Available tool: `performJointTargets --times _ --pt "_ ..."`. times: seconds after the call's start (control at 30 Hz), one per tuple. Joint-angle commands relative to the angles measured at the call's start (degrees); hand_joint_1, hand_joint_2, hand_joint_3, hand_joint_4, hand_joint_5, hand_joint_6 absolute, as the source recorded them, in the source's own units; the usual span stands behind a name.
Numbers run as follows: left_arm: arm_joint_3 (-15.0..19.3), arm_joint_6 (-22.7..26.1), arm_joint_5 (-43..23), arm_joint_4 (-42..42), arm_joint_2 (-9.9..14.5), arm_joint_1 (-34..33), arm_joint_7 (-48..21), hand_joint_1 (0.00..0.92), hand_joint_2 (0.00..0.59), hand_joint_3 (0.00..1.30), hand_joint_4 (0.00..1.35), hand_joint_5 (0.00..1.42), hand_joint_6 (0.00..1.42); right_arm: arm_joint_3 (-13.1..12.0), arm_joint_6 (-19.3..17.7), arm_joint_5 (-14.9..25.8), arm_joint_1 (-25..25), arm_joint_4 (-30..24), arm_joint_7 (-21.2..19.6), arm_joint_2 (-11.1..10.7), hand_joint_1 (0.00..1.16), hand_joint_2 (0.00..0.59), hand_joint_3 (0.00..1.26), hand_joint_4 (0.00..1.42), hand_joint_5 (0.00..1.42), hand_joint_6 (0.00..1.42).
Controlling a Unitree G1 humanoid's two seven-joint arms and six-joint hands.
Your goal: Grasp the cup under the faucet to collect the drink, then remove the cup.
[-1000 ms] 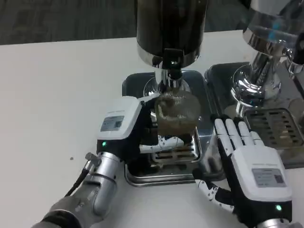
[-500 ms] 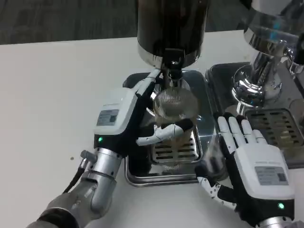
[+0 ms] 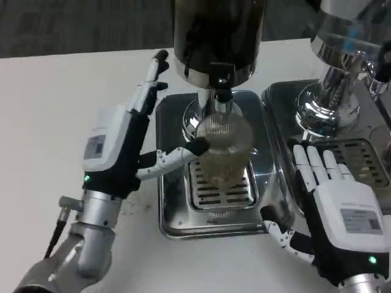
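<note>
While upright, left robot hand (image 3: 113, 149) spread.

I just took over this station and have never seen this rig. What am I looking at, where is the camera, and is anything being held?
One camera on the robot's head looks down at a white table. The left robot hand is open, fingers spread, one fingertip near or touching the clear cup; contact is hard to tell. The cup stands on a metal drip tray under the dark dispenser's faucet. The right robot hand lies flat and open beside the tray, holding nothing. A second, chrome dispenser stands to the right.
</note>
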Motion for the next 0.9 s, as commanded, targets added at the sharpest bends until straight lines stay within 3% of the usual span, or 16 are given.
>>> performJointTargets --times 0.03,0.23,0.4,0.5,0.7,0.9 --pt "4.7 -9.97 -10.59 -0.72 1.48 1.96 -10.21 0.0 0.0 0.0 0.0 0.09 0.06 -0.61 -1.0 1.07 -1.03 1.34 -0.28 -0.13 0.46 0.342 0.0 0.0 0.0 0.08" --pt "9.25 -13.86 -20.74 -3.22 2.84 3.78 -24.54 0.0 0.03 0.0 0.0 0.03 0.01 -0.65 -1.36 1.62 -1.76 2.29 -0.31 -0.04 0.46 0.342 0.0 0.0 0.0 0.08" --pt "10.78 -11.49 -39.47 -9.43 2.86 5.02 -47.96 0.0 0.048 0.0 0.0 0.05 0.02 -0.42 -1.48 1.82 -2.17 2.92 -0.62 0.19 0.46 0.342 0.0 0.0 0.0 0.08" --pt "12.05 -8.78 -46.91 -14.39 2.72 5.6 -57.94 0.0 0.064 0.0 0.0 0.12 0.07 -0.55 -1.57 2.27 -2.27 3.44 -0.88 0.45 0.46 0.342 0.0 0.0 0.0 0.08" --pt "14.47 -3.73 -52.2 -19.64 0.97 4.72 -70.06 0.0 0.071 0.01 0.0 0.19 0.14 -0.39 -1.67 2.12 -2.83 4.28 -1.27 1.01 0.46 0.342 0.0 0.0 0.0 0.08" --pt "15.91 -2.11 -50.14 -16.86 -1.0 1.17 -75.93 0.0 0.079 0.06 0.06 0.24 0.19 -0.49 -1.19 2.04 -2.45 4.45 -2.07 1.49 0.46 0.342 0.0 0.0 0.0 0.08"
